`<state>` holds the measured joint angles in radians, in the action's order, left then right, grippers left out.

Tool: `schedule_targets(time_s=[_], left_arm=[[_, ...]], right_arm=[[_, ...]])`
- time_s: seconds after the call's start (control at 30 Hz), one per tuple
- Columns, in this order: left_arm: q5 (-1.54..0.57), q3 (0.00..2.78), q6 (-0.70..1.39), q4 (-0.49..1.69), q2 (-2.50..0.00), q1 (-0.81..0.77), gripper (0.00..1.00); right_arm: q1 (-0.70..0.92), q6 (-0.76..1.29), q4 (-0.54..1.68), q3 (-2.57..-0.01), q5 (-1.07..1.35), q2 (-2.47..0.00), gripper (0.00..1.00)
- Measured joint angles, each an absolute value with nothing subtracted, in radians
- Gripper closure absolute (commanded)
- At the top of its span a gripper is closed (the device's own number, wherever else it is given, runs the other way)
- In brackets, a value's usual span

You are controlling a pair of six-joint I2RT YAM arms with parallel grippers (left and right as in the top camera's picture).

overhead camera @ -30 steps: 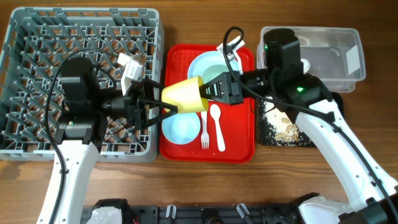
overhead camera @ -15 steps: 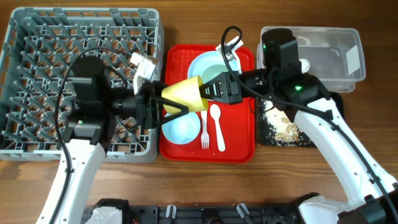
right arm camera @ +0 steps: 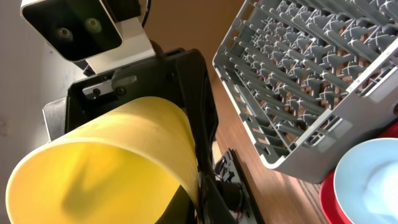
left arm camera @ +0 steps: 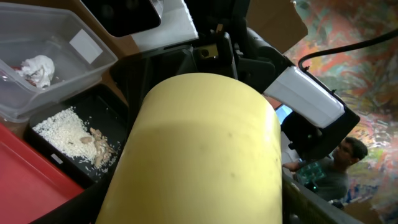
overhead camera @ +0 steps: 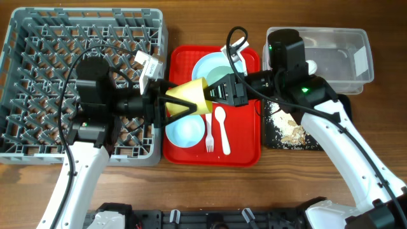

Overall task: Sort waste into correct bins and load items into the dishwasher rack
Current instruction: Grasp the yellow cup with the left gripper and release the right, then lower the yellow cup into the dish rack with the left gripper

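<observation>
The small yellow cup (overhead camera: 189, 95) hangs on its side above the left edge of the red tray. My right gripper (overhead camera: 210, 94) is shut on its rim, seen in the right wrist view (right arm camera: 200, 186). My left gripper (overhead camera: 177, 100) is open, its fingers spread either side of the cup's base; the cup (left arm camera: 205, 155) fills the left wrist view. The grey dishwasher rack (overhead camera: 13, 38) stands at the left. A pale blue bowl (overhead camera: 184, 132), a fork (overhead camera: 209, 137) and a spoon (overhead camera: 222, 127) lie on the tray. The red wrapper is out of view.
The red serving tray (overhead camera: 184, 154) also holds a second bowl on a plate (overhead camera: 213, 65) at its back. The clear tub (overhead camera: 343, 38) at the back right holds a tissue ball (left arm camera: 34, 68). The black tray (overhead camera: 270, 138) holds rice crumbs (overhead camera: 292, 130).
My left gripper has moved right from over the rack, and its open fingers now straddle the cup's base. The right arm and the cup have stayed still.
</observation>
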<state>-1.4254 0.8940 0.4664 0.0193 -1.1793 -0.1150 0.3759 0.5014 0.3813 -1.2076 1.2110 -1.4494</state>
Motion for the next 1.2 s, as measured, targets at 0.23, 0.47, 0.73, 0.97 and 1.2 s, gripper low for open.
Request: schedule_targets(time_s=[0.23, 0.47, 0.73, 0.97, 1.2], left_arm=[[-1.429, 0.894, 0.470, 0.018, -1.179, -0.104, 0.36], [-1.422, 0.894, 0.467, 0.018, -1.179, -0.104, 0.51], [-1.350, 0.894, 0.466, 0.019, -1.179, -0.104, 0.83], [-1.238, 0.896, 0.465, 0.082, -1.179, -0.103, 0.96], [-1.050, 0.898, 0.396, 0.271, -1.179, -0.036, 0.96]], right_arm=[[0.376, 0.501, 0.381, -1.208, 1.208, -1.449, 0.96], [0.376, 0.505, 0.381, -1.208, 1.208, -1.449, 0.82], [0.376, 0.527, 0.379, -1.208, 1.207, -1.449, 0.66], [0.345, 0.531, 0.389, -1.208, 1.139, -1.450, 0.61], [0.250, 0.519, 0.502, -1.208, 0.928, -1.450, 0.60]])
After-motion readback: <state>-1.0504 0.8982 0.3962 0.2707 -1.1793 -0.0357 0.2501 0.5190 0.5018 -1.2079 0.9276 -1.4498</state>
